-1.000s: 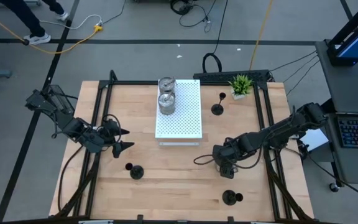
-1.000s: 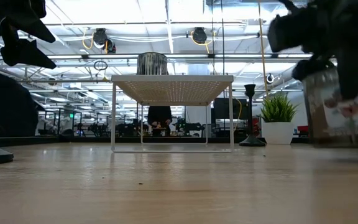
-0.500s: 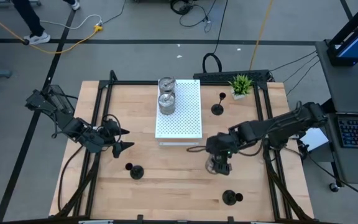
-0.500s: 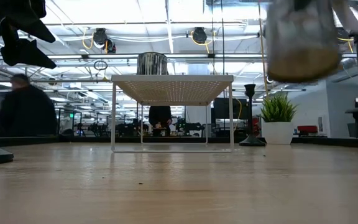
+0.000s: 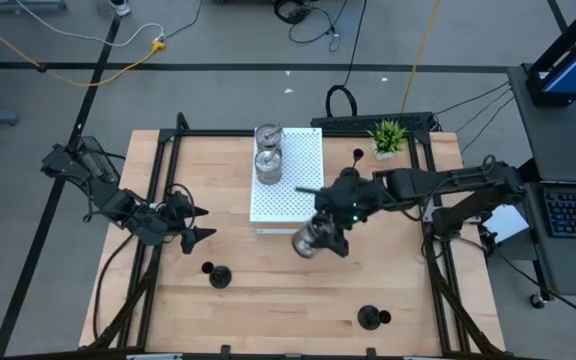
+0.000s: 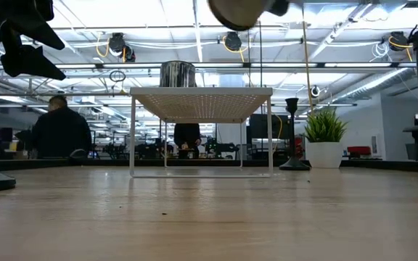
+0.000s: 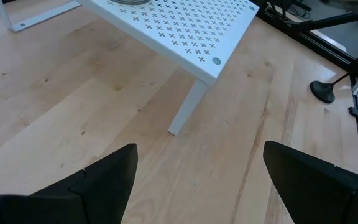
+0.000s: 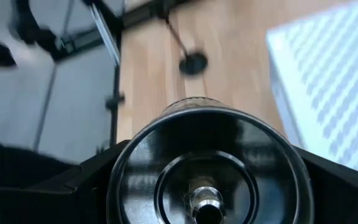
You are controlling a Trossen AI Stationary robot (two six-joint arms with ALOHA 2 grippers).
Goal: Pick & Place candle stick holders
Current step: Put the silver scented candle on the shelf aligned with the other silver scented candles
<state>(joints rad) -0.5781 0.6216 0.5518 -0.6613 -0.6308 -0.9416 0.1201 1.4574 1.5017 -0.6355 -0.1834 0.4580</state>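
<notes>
My right gripper (image 5: 315,240) holds a shiny silver candle stick holder (image 8: 207,168) high over the table, just off the near end of the white perforated board (image 5: 293,185); this holder shows at the top of the low view (image 6: 242,11). Two more silver holders (image 5: 268,165) stand on the board's far left part. Black stemmed holders stand on their round bases near left (image 5: 218,275), near right (image 5: 370,318) and far right (image 5: 351,172). My left gripper (image 5: 196,224) waits open above the table's left side. My right gripper pinches the silver holder's round outer wall (image 8: 120,180) between its two fingers (image 8: 86,186), one on each side. The fingers come from the table's right, slanting down. The holder is lifted clear and tilted, its open mouth and centre pin (image 8: 205,200) facing the wrist camera.
A small green potted plant (image 5: 387,135) stands at the far right beside the black holder. The board stands on thin white legs (image 7: 185,115) with room under it. Black frame rails (image 5: 158,200) run along the table's left and right sides.
My right gripper has risen well above the table and gone toward the table's left, to the board's near end, tipping from steeply down to a shallower slant. The silver holder has gone with it, from low over the table to high above it.
</notes>
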